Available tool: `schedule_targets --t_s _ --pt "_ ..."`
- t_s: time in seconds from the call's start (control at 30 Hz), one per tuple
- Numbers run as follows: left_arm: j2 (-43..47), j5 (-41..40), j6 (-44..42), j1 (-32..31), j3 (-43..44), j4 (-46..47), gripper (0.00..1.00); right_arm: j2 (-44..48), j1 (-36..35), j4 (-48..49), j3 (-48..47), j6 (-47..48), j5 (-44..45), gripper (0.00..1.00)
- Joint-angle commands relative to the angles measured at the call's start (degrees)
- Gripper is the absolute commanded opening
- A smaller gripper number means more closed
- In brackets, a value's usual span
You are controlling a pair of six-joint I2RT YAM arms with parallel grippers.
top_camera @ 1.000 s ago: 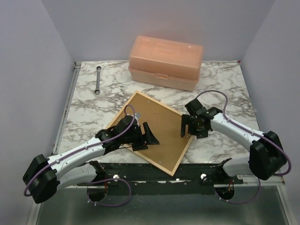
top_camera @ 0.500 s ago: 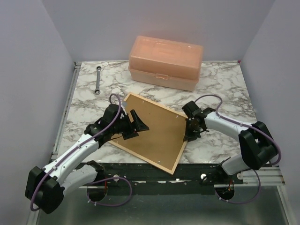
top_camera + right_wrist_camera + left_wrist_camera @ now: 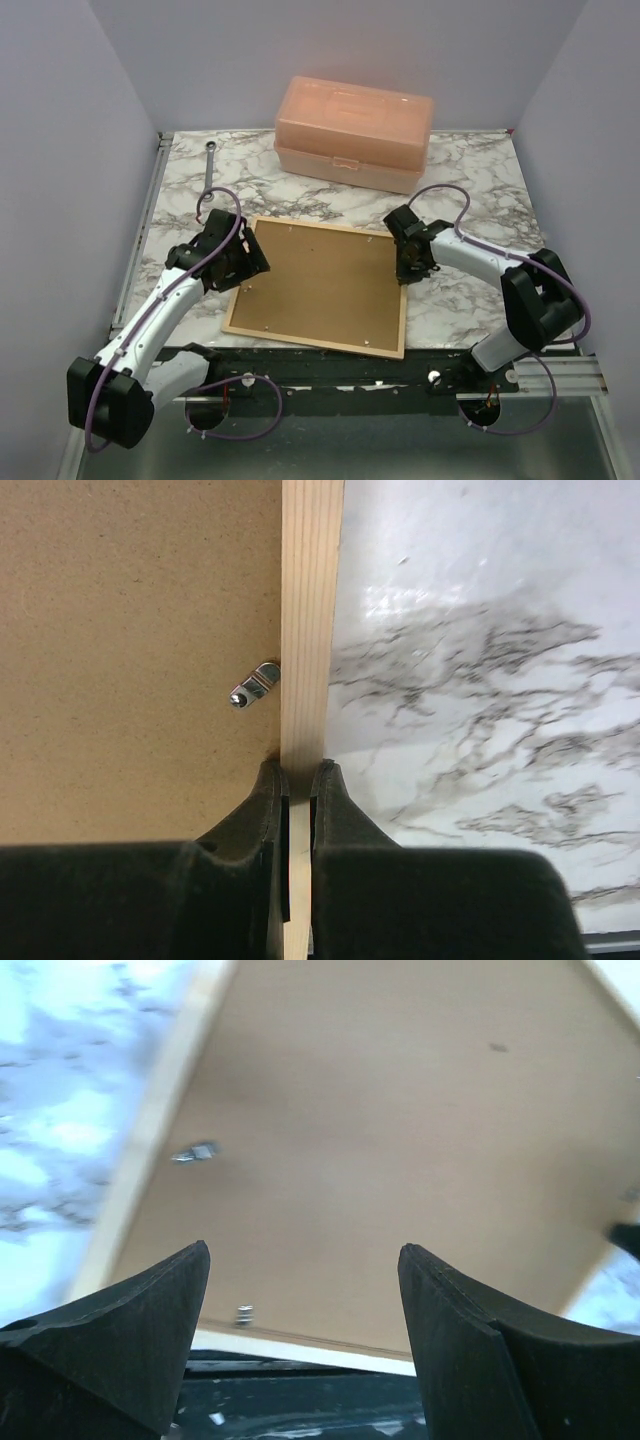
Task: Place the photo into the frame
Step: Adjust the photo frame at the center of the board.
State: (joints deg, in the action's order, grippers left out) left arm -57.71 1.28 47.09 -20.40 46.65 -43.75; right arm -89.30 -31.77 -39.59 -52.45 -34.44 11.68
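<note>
Top external: the frame [image 3: 312,339] lies back-up on the table [image 3: 450,310], close to its front edge, with the peach box [image 3: 352,130] well behind. The photo is not visible.

Left wrist: the left gripper [image 3: 305,1260] has its jaws wide and empty over the backing panel [image 3: 400,1110].

Right wrist: the right gripper [image 3: 298,775] has its jaws pinched on the frame's narrow rail, which is likely light, stiff and slick. Bare marble lies to the right.

White marble-look table top [image 3: 470,170], grey veins all over it, with plain pale lavender walls closing in on three sides: back wall [image 3: 200,60], left wall [image 3: 60,150], right wall [image 3: 590,110]. A metal rail [image 3: 140,240] lines the table's left edge. Soft, even light, a bright sheen on the marble in the right wrist view — and below the near edge, a dull grey-green surface [image 3: 350,450].
</note>
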Motion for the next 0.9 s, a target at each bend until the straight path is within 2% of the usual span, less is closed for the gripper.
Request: schedule_targets --t_s 0.0,0.03,0.1,0.2,0.27,0.43,0.53,0.67,0.87 --pt "-3.36 -12.82 -0.80 2.15 0.27 -7.80 0.78 -1.36 3.68 -1.68 -2.41 5.14 10.57 0.07" --pt "-4.58 -13.22 -0.84 2.71 0.11 -7.53 0.78 -1.57 4.75 -1.47 -2.80 5.75 9.23 0.08" --pt "-7.26 -12.96 -1.25 3.50 -0.18 -6.20 0.78 -1.99 6.50 -1.26 -3.64 6.87 5.84 0.21" --pt "-12.58 -9.93 -2.43 4.38 -0.83 -3.08 0.78 -2.07 8.04 -1.20 -4.26 7.06 1.62 0.48" --pt "-15.75 -7.79 -2.85 4.65 -1.12 -1.27 0.78 -1.39 8.80 -0.86 -4.05 6.73 -1.15 0.61" --pt "-21.34 2.12 -4.76 4.85 -3.76 6.55 0.78 0.73 11.10 0.64 -2.44 5.48 -9.05 0.82" --pt "-21.93 8.12 -4.96 4.85 -6.22 11.81 0.77 1.32 12.45 1.99 -1.16 4.74 -14.46 0.88" --pt "-19.99 12.63 -4.39 4.63 -7.92 13.92 0.76 0.56 13.46 4.47 0.34 4.53 -20.10 0.89" --pt "-15.77 16.79 -2.34 2.36 -11.00 15.29 0.76 -1.46 14.31 4.90 0.22 4.83 -21.09 0.89"
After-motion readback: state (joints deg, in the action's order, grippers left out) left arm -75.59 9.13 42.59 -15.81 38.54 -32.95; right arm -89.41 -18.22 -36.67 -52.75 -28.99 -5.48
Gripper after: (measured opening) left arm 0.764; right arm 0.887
